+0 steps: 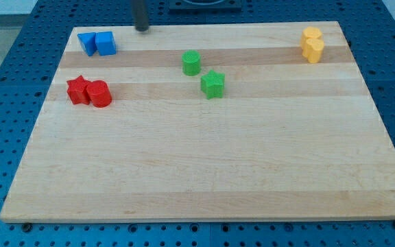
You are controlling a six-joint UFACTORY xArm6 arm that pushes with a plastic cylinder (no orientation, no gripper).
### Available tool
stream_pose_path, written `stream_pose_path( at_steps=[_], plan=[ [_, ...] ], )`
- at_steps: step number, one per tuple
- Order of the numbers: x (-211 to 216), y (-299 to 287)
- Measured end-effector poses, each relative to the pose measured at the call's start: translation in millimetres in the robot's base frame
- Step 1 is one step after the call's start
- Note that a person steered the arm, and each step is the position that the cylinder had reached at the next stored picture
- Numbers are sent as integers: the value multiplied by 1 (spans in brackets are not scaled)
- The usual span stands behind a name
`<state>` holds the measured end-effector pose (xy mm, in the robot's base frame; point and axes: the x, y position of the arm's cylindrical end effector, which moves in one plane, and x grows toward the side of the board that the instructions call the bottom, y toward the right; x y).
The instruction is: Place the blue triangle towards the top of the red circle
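Rod end effector, my tip [142, 29], bare, touching nothing, at worktop [204, 165] top edge; blue triangle [87, 43] lower left beside blue cube [105, 43]; red circle [101, 94] farther below-left, touching red star [78, 90]

Counter [204, 165]: pale wooden board, lengthwise grain in light and darker bands
Base [5, 103]: blue perforated plate with a regular grid of holes, showing on all sides
Light: even, soft, with no hard shadows
Top edge: dark, indistinct fixtures
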<state>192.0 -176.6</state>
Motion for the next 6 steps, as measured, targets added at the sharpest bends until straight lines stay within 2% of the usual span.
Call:
stream_pose_path(
  at_steps=[1, 2, 3, 5, 6],
  plan=[
    [0, -65],
    [0, -106],
    [0, -111],
    [79, -46],
    [90, -38]
  ],
)
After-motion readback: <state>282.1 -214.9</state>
